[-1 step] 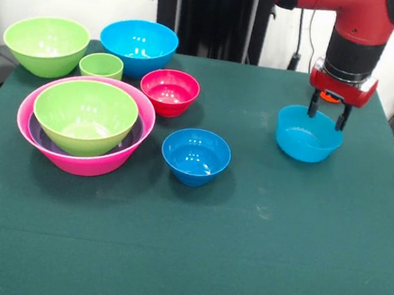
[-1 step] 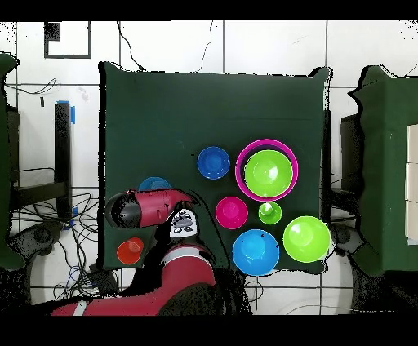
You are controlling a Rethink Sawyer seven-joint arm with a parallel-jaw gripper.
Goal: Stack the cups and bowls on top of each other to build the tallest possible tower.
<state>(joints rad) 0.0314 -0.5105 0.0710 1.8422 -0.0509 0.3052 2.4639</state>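
Note:
My gripper [image 1: 327, 114] hangs open over the far rim of the teal bowl [image 1: 307, 139], which stands alone on the table; the arm partly covers this bowl [image 2: 153, 184] in the overhead view. A sliver of the orange cup [image 1: 329, 96] shows behind the fingers, and the cup [image 2: 130, 251] stands near the table's corner. The pink bowl [image 1: 77, 164] holds the purple bowl [image 1: 36, 130] with a lime-green bowl [image 1: 86, 113] on top. Around it stand the small blue bowl [image 1: 196, 156], red bowl [image 1: 169, 91], lime-green cup [image 1: 101, 66], large blue bowl [image 1: 138, 45] and a second lime-green bowl [image 1: 46, 44].
The dark green cloth table [image 1: 181, 263] ends just right of the teal bowl. Cables and black stands lie off the table's edges in the overhead view.

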